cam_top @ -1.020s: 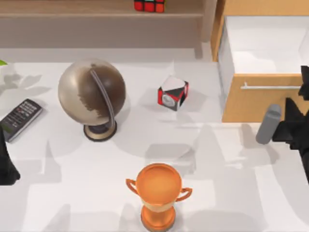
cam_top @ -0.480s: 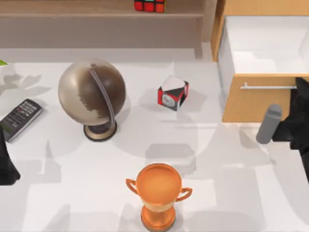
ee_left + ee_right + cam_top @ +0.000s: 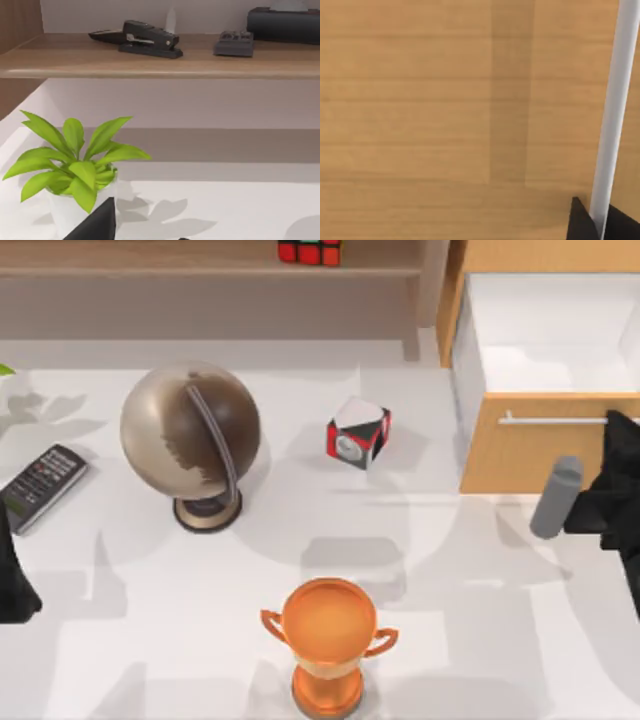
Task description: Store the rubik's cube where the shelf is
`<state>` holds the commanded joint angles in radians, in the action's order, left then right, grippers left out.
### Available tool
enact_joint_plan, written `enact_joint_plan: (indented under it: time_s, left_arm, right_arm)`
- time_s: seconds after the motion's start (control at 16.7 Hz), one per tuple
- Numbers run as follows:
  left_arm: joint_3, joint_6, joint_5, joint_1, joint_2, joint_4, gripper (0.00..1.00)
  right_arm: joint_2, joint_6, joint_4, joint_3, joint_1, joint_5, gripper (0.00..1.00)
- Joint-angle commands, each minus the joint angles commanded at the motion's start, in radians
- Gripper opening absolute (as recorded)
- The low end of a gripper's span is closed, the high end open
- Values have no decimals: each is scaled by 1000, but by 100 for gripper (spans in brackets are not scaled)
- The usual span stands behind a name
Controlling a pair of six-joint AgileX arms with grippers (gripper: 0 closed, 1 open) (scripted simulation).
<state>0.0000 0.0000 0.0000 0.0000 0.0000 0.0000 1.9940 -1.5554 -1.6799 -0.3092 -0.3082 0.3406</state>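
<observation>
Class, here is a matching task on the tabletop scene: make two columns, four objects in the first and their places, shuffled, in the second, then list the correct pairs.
Column 1
1. rubik's cube
2. globe
3. trophy
4. remote control

Column 2
A. near the table's left edge, left of the globe
B. on the shelf at the back
C. at the table's front, near the middle
D. left of the red, white and black cube

Pairs: 1-B, 2-D, 3-C, 4-A
</observation>
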Motion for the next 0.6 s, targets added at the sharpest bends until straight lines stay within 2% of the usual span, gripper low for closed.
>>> enact_joint_plan:
  time_s: [0.3,0.6]
  left_arm:
    - [0,0,0,0,0,0,100]
    - [0,0,0,0,0,0,100]
  right_arm:
    - [7,3,14,-14,3,-4,0]
    - [52,2,113,-160,44,-44,0]
